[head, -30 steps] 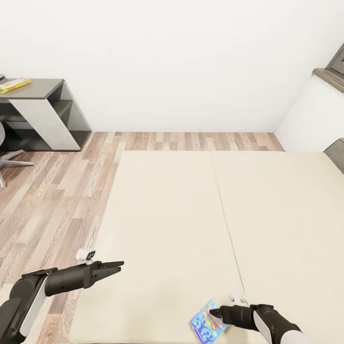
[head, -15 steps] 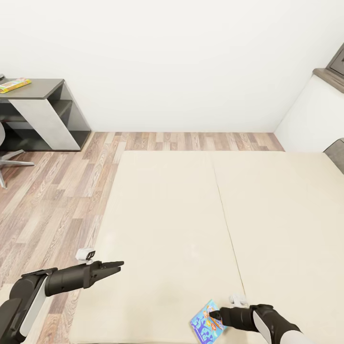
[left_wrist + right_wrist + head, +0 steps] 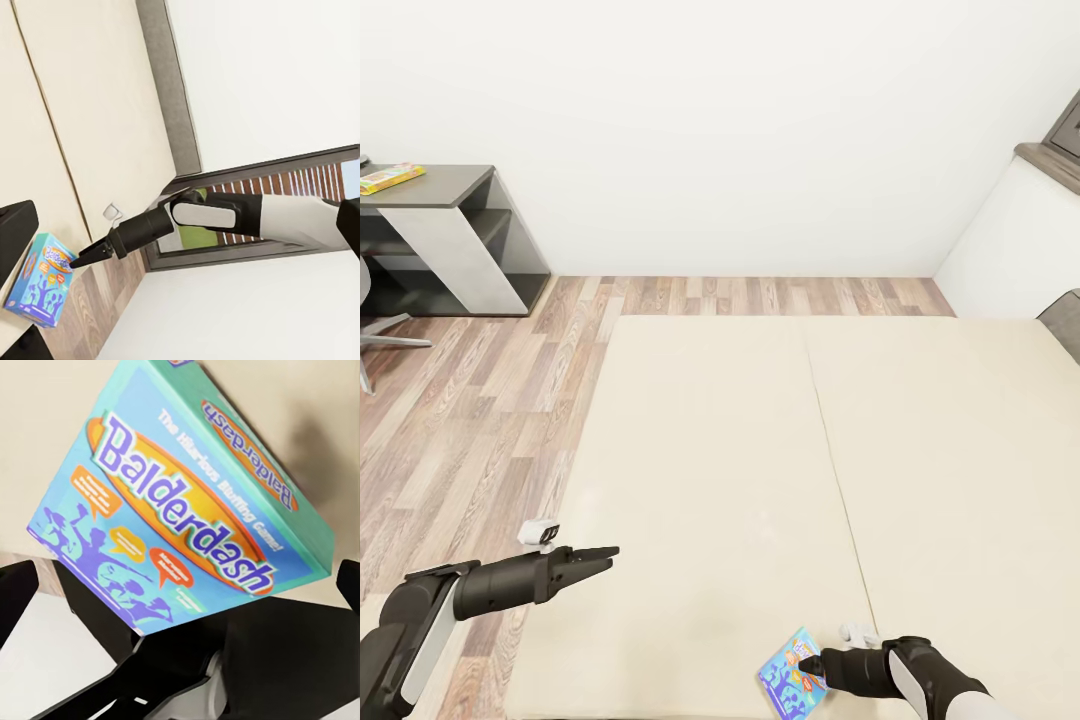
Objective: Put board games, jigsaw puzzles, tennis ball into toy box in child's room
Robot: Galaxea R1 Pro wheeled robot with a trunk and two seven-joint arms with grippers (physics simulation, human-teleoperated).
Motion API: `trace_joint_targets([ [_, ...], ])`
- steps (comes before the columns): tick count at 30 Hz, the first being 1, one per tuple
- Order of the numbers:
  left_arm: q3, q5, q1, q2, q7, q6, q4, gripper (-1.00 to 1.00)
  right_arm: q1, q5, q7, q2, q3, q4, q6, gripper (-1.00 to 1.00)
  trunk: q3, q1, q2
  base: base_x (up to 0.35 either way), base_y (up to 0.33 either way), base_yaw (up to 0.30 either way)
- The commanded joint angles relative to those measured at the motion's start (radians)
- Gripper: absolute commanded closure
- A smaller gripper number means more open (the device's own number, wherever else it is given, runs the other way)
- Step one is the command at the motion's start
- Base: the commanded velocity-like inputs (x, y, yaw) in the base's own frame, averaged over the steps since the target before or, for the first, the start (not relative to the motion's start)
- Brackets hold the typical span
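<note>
A blue board game (image 3: 788, 672) with cartoon figures and the word "Balderdash" (image 3: 180, 502) lies flat on the beige bed (image 3: 760, 450), at its near edge. My right gripper (image 3: 810, 663) is low over the game's right side. Its fingers (image 3: 16, 589) stand wide apart, so it is open and holds nothing. The left wrist view shows this gripper (image 3: 81, 260) pointing at the game (image 3: 41, 281). My left gripper (image 3: 605, 553) hovers open over the bed's left near corner. The table's dark grey wing (image 3: 455, 185) stands far left with a flat yellow-green item (image 3: 390, 177) on it.
Wood floor (image 3: 470, 420) runs between the bed and the table. Part of a swivel chair base (image 3: 375, 340) sits by the table. A white wall (image 3: 740, 130) closes the far side, and another with a dark window sill stands at the right.
My right arm has drawn back slightly toward the bed's near edge. The board game and the left arm have stayed put.
</note>
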Motion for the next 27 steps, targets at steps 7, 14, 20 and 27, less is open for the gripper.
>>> trace_joint_targets([
  [7, 0.0, 0.001, 0.0, 0.001, -0.003, 0.011, 0.0, -1.0, 0.0, 0.004, -0.008, 0.001, -0.008, -0.002, 0.008, -1.0, -0.001, 0.0, -0.001, 0.0, 0.0, 0.0],
  [14, 0.0, 0.001, 0.0, 0.002, -0.003, 0.011, 0.0, -1.0, 0.0, 0.004, -0.035, 0.002, -0.007, -0.002, 0.015, -1.0, -0.001, 0.0, -0.001, 0.0, 0.0, 0.0],
  [20, 0.0, 0.001, 0.0, 0.002, -0.003, 0.011, 0.0, -1.0, 0.0, 0.003, -0.057, 0.003, -0.007, -0.002, 0.045, -1.0, -0.001, 0.0, -0.001, 0.0, 0.0, 0.0],
  [27, 0.001, 0.001, 0.0, 0.002, -0.005, 0.011, 0.0, -1.0, 0.0, 0.002, -0.062, 0.003, -0.007, -0.002, 0.049, -1.0, -0.001, 0.0, -0.001, 0.0, 0.0, 0.0],
])
